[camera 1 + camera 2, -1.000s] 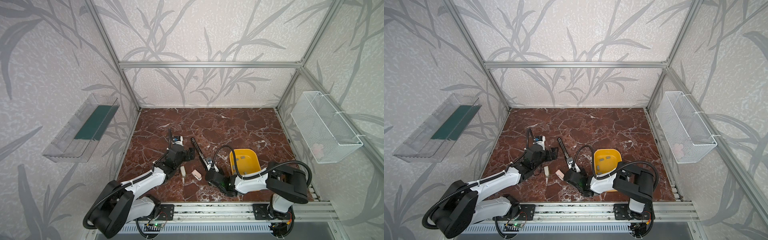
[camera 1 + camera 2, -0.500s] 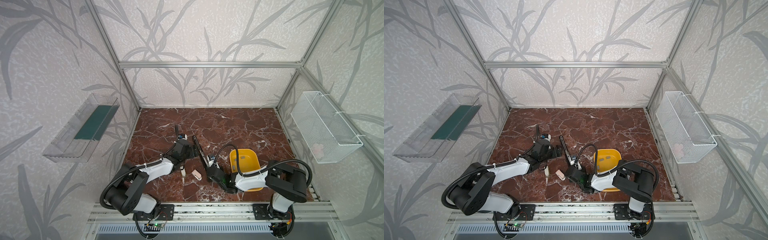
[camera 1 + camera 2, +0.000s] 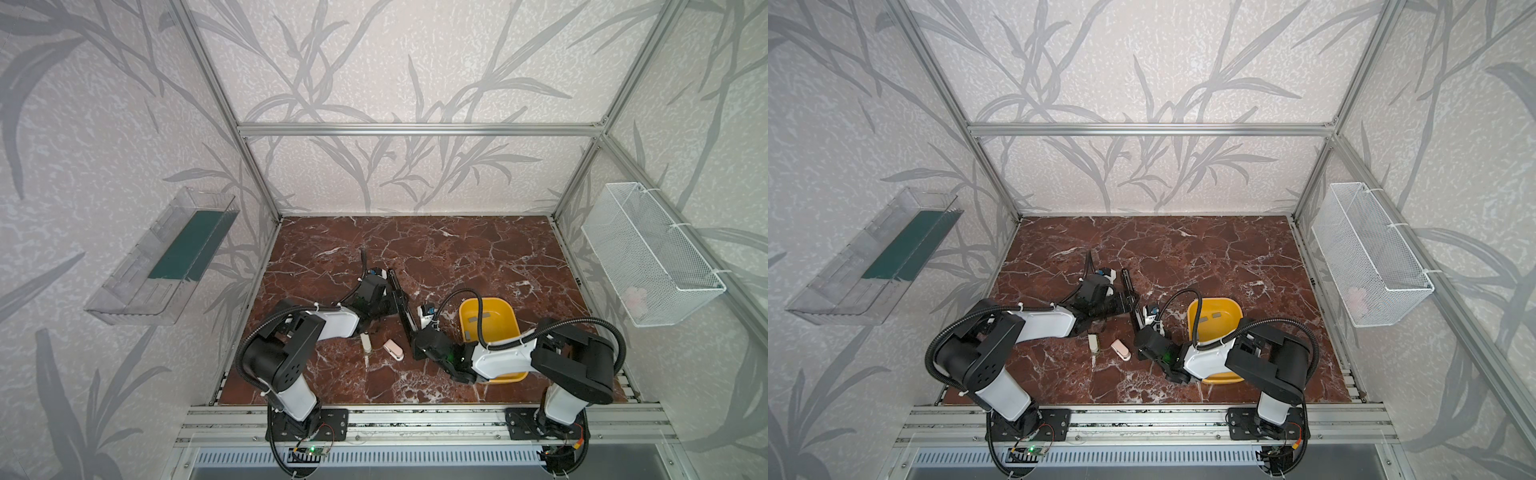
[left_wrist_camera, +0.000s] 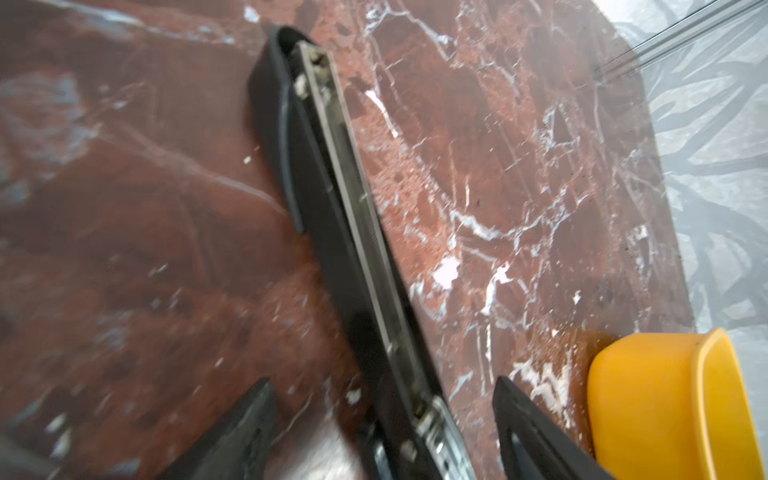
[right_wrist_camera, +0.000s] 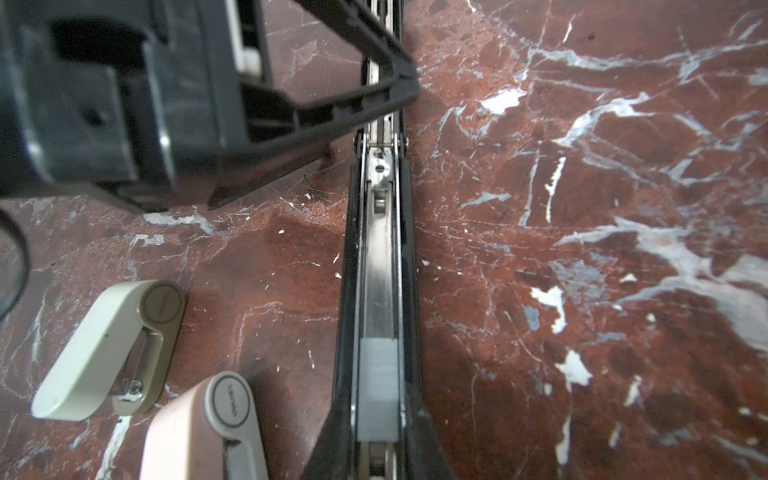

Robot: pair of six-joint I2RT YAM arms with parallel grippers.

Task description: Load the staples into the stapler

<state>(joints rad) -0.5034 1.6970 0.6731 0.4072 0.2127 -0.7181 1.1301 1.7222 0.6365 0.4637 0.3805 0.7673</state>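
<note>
A long black stapler (image 3: 398, 297) lies opened flat on the marble table. In the right wrist view a grey block of staples (image 5: 378, 386) sits in its metal channel. My right gripper (image 5: 378, 436) is shut on the stapler's near end, one finger on each side. In the left wrist view my left gripper (image 4: 382, 382) stands open astride the stapler's (image 4: 332, 199) far half, with both fingers clear of it. More grey staples (image 3: 474, 319) lie in the yellow bowl (image 3: 505, 316). Both top views show the two grippers close together at the stapler (image 3: 1128, 291).
A cream small stapler (image 5: 104, 349) and a pink one (image 5: 199, 432) lie just left of the black stapler's near end. A white mesh basket (image 3: 648, 257) hangs on the right wall and a clear tray (image 3: 166, 257) on the left wall.
My left arm has swung right and reached the stapler's far half, and its jaws have narrowed a little. My right gripper has stayed shut on the stapler's near end.
</note>
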